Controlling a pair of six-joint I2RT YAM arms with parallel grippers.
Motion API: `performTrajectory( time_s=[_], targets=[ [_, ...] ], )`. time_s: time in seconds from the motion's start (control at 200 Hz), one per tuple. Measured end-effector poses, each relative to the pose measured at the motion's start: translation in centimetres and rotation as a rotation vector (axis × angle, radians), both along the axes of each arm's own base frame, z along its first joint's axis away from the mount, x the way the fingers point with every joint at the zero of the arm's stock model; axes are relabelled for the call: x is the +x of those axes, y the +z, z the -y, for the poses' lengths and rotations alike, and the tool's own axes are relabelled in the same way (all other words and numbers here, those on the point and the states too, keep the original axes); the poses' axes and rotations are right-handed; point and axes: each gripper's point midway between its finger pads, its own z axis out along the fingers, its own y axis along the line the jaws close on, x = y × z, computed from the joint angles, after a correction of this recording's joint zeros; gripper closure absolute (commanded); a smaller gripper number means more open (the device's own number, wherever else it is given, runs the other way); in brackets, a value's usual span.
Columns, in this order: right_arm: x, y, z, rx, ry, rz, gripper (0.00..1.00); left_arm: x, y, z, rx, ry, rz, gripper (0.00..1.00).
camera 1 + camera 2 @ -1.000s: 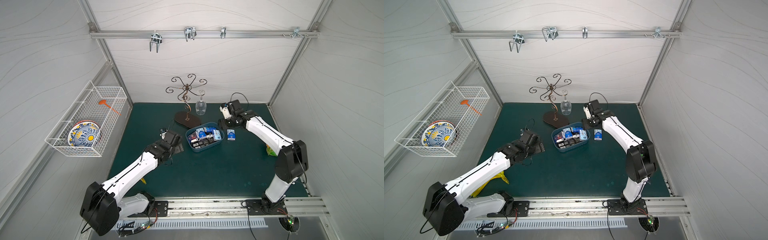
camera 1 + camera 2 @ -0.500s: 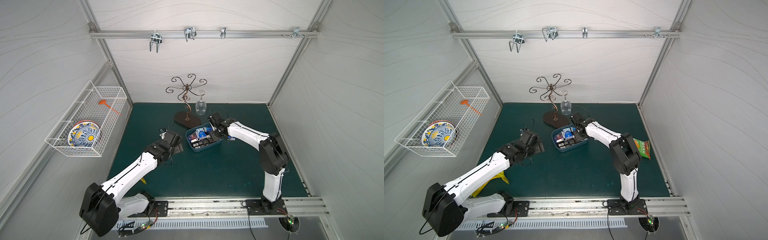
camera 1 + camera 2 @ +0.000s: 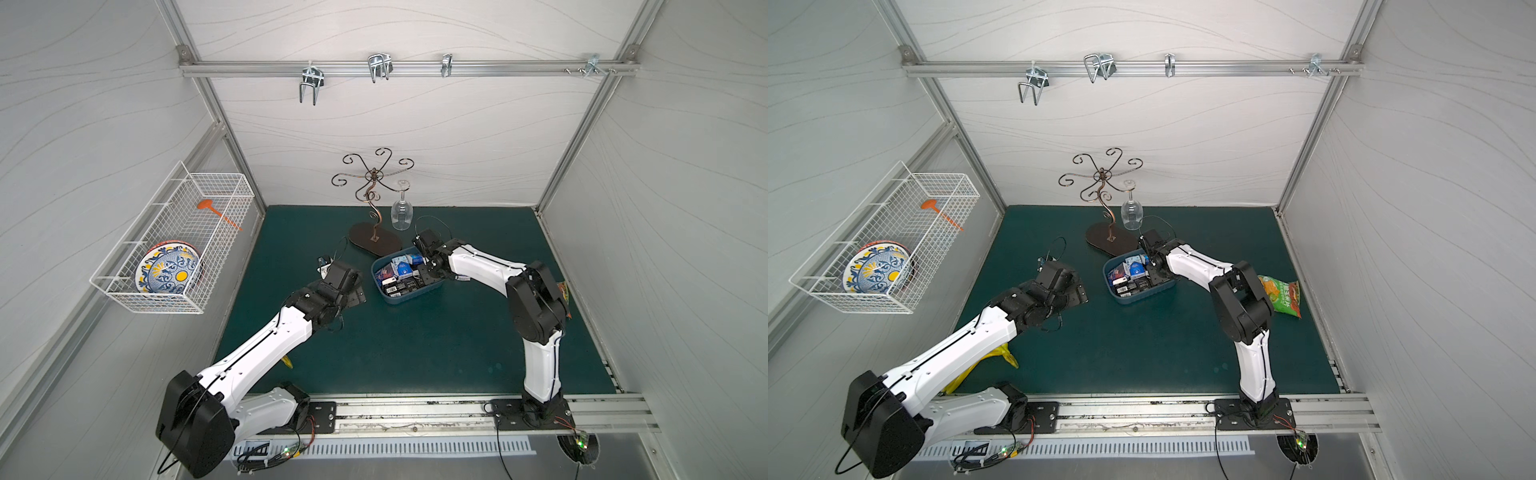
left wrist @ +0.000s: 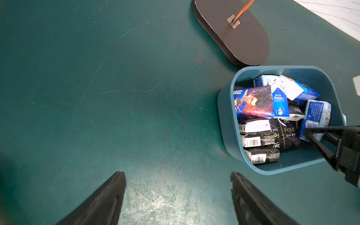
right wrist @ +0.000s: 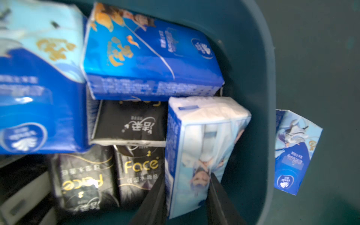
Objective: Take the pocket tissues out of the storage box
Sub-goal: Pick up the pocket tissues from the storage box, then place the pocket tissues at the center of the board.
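The blue storage box (image 3: pixel 399 300) (image 3: pixel 1133 300) sits mid-table, holding several pocket tissues (image 3: pixel 401 270) (image 4: pixel 253 103), blue picture packs over black ones. My right gripper (image 5: pixel 188 177) (image 3: pixel 426 272) reaches down into the box's right end. Its fingers press both flat sides of a light-blue pack (image 5: pixel 196 146) (image 4: pixel 317 116) that stands on edge against the box wall (image 5: pixel 251 78). Another blue pack (image 5: pixel 294 152) lies on the mat just outside that wall. My left gripper (image 4: pixel 177 173) (image 3: pixel 359 297) hovers open over bare mat left of the box, holding nothing.
A copper stand on a dark oval base (image 3: pixel 376 243) with a hanging wine glass (image 3: pixel 402 214) is right behind the box. A green-orange snack bag (image 3: pixel 1281 295) lies at the right edge. A yellow object (image 3: pixel 1005 357) lies under my left arm. A wire basket (image 3: pixel 174 241) hangs on the left wall.
My right arm swung left from beside the box to over it, dipped inside, and its jaws narrowed onto the light-blue pack. The left arm has not moved.
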Motion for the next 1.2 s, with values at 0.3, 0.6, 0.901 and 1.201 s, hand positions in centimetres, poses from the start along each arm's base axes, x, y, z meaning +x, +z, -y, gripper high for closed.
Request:
performTrajectory(
  time_s=[0.3, 0.6, 0.901, 1.201],
  targets=[
    [0.2, 6.1, 1.5, 0.199, -0.045, 0.079, 0.72, 0.0, 0.0, 0.0, 0.000, 0.000, 0.000, 0.11],
    [2.0, 7.6, 11.0, 0.229, -0.243, 0.101, 0.71, 0.0, 0.0, 0.0, 0.000, 0.000, 0.000, 0.11],
    [1.1, 1.2, 16.7, 0.096, -0.365, -0.040, 0.69, 0.0, -0.1, 0.1, -0.005, -0.005, -0.004, 0.11],
    [1.0, -2.6, 16.9, 0.040, -0.364, -0.120, 0.55, 0.0, -0.1, 0.1, -0.005, -0.004, -0.005, 0.11]
  ],
)
